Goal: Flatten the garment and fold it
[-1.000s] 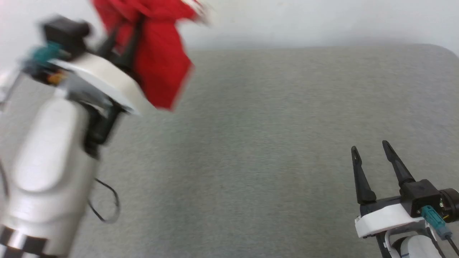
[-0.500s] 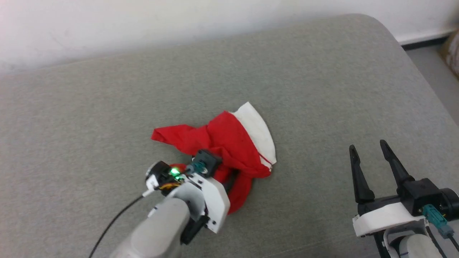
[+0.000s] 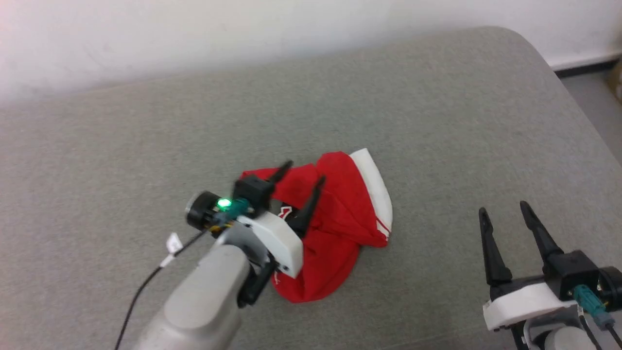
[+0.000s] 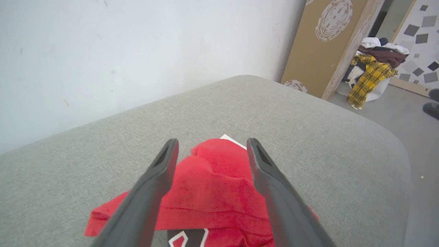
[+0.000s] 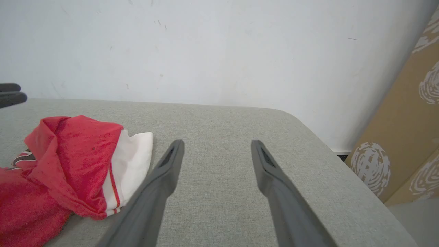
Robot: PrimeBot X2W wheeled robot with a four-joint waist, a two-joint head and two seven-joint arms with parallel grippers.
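Observation:
The garment [image 3: 340, 214], a red T-shirt with a white sleeve, lies crumpled in a heap at the middle of the grey table [image 3: 146, 146]. My left gripper [image 3: 305, 172] hangs just over the heap, open, nothing between its fingers. In the left wrist view the garment [image 4: 212, 185] shows between and below the spread fingers [image 4: 161, 168], with a bit of black-and-white lettering at the bottom. My right gripper [image 3: 503, 210] stands open at the lower right, apart from the cloth. The right wrist view has the garment [image 5: 68, 161] at its left.
A white wall runs behind the table. Off the table's rounded right end are grey floor, a brown board [image 4: 322, 48] leaning upright, and a pile of clothes [image 4: 370, 72] with a yellow plaid piece. The table's right half is bare grey fabric [image 5: 219, 137].
A second ago my left gripper held the garment up high; the garment now lies on the table and the left fingers have opened and lifted off it. The head camera has shifted. The right gripper is still open.

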